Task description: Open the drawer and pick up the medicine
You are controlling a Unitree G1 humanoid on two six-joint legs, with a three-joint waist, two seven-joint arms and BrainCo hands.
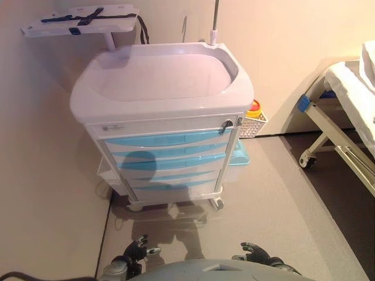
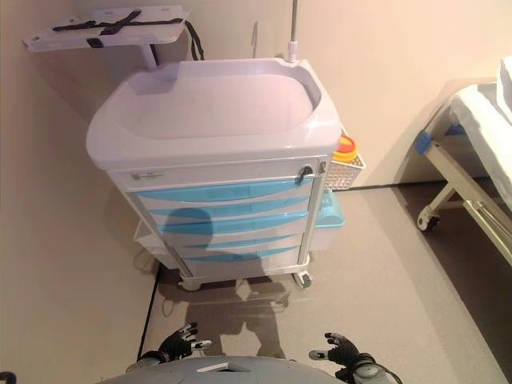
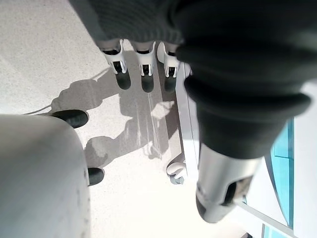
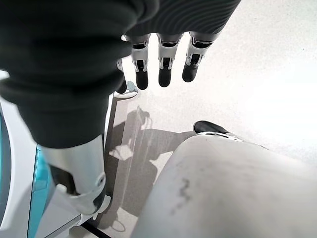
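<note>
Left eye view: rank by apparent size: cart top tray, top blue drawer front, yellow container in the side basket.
1. Cart top tray, by far the largest.
2. Top blue drawer front, a long thin strip.
3. Yellow container, smallest, partly hidden behind the cart.

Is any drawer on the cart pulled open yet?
No, all the blue drawers sit flush in the cart, and both the left hand and right hand hang low, apart from it.
</note>
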